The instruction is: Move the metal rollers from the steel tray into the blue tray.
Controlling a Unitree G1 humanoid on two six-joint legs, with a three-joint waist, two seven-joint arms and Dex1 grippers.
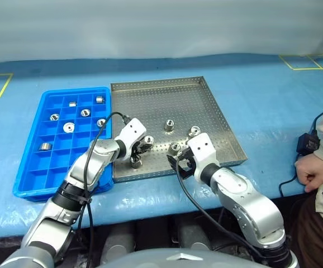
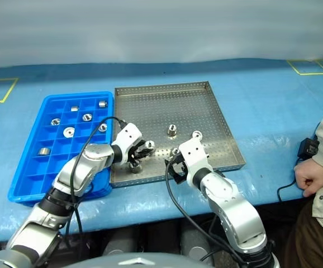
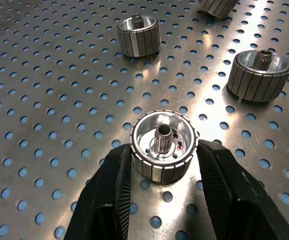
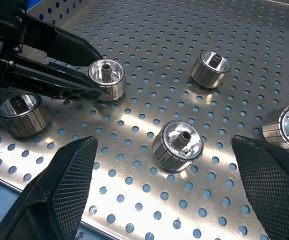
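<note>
Left claw [image 3: 163, 165] is clamped on 1 roller [image 3: 163, 144] near the steel tray's [image 1: 206, 89] front edge; right claw [image 4: 164, 190] gapes empty. The smooth roller could slip while lifted.

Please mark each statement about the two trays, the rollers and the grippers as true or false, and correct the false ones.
1. The left gripper is shut on a metal roller that stands on the steel tray. True.
2. The right gripper holds a roller. False: its fingers stand wide open, with a free roller on the tray between them.
3. The blue tray has no rollers in it. False: several rollers already sit in its compartments, for example one in the middle.
4. The blue tray lies to the left of the steel tray. True.
5. A person's hand rests on the table at the right. True.
</note>
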